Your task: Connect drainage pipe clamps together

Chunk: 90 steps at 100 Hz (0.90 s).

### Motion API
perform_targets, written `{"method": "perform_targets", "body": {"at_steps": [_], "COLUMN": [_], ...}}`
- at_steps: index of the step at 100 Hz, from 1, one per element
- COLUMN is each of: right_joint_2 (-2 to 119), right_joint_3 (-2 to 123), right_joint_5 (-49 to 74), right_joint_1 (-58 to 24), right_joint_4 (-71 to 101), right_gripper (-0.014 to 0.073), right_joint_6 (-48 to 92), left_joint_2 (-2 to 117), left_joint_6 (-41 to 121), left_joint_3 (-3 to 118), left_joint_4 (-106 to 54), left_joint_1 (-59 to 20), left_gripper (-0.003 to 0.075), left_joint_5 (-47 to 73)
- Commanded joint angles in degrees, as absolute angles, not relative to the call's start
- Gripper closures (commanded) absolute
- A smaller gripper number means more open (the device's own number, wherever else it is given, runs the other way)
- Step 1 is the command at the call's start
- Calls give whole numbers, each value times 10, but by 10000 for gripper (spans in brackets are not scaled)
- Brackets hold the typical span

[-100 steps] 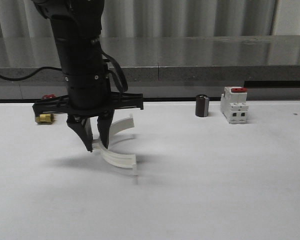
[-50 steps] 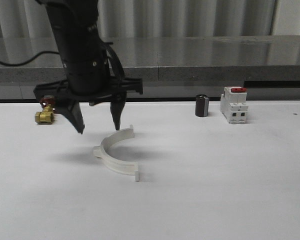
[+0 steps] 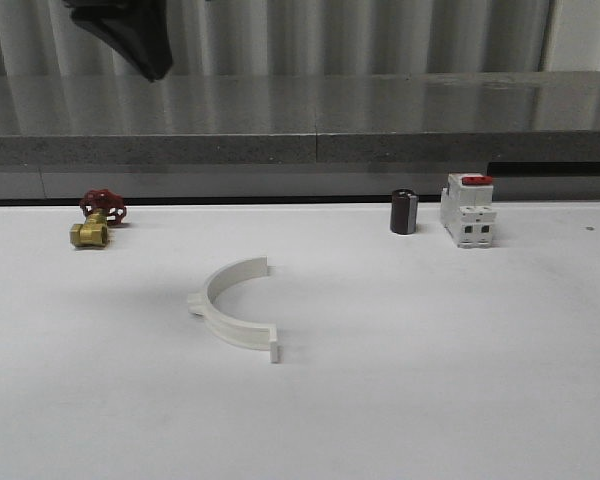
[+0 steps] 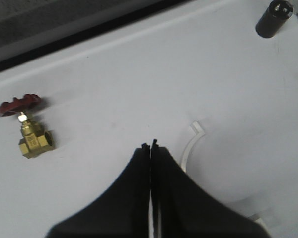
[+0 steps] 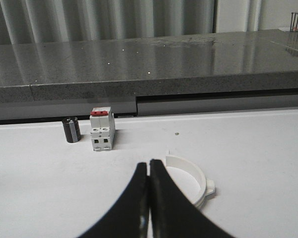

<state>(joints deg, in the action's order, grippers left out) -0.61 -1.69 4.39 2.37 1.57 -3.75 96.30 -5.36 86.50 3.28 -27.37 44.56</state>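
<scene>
We find one white clamp half lying flat on the surface, mid-left, arc open toward the right, nothing touching it. The same clamp half lies beyond the right pincer, whose fingers press together. The left pincer is likewise closed, empty. Brass valve far left; dark cylinder and breaker stand at the back right, close together.
</scene>
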Motion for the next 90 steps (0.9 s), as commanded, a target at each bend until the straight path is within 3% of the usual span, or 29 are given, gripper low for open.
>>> {"method": "perform_targets", "body": {"at_steps": [1, 38, 90], "right_joint_2": [-18, -18, -18], "right_joint_3": [-7, -7, -7], "right_joint_5": [-5, -5, -5], "right_joint_1": [26, 26, 26], "right_joint_4": [14, 14, 14], "right_gripper": [653, 653, 653], "right_joint_6": [-34, -34, -34], "left_joint_2": [910, 738, 398], "left_joint_6": [13, 112, 111], "left_joint_3": [854, 614, 363], "left_joint_4": [-18, -117, -128], "left_joint_1": [-240, -98, -76], "left_gripper": [740, 740, 740], "left_joint_5": [401, 303, 255]}}
